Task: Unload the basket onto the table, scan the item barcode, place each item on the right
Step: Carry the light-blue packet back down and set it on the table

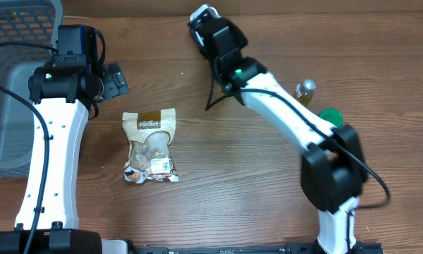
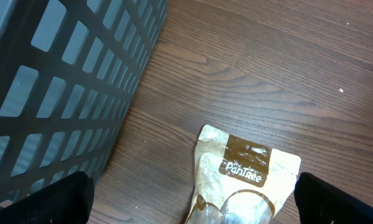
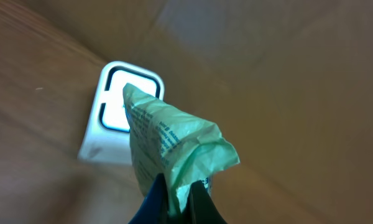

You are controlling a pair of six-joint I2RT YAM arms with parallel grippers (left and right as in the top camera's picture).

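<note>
Closest to the right wrist lens, the right gripper (image 3: 176, 200) is clamped tight on the lower edge of the green packet (image 3: 174, 137), the item you are scanning. Its film is thin, crinkled and printed with fine text, and it rises from the jaws in a creased, folded peak. Judge it light, soft and slippery: expect it to flop or twist rather than present a flat face. Take hold along a sealed edge, as here, and leave the printed panel clear. At upper left stands the white scanner (image 3: 121, 112), a rounded rigid plastic block with a dark-framed window. The packet overlaps that window, but you cannot tell whether a barcode faces it.

In the left wrist view, the left gripper (image 2: 196, 204) is spread wide and empty, with its black fingers (image 2: 50, 199) at the bottom corners. Between them, at bottom centre, lies a snack pouch (image 2: 248, 168): cream, glossy, with a brown label band. A grey plastic lattice basket (image 2: 62, 81) fills the upper left. The table (image 2: 267, 62) is matte wood grain.

In the overhead view, the right arm reaches to top centre and the packet cannot be made out there. The pouch lies flat left of centre, near the left gripper but apart from it. A small bottle (image 1: 305, 88) and a green-capped object (image 1: 330, 116) sit at right.
</note>
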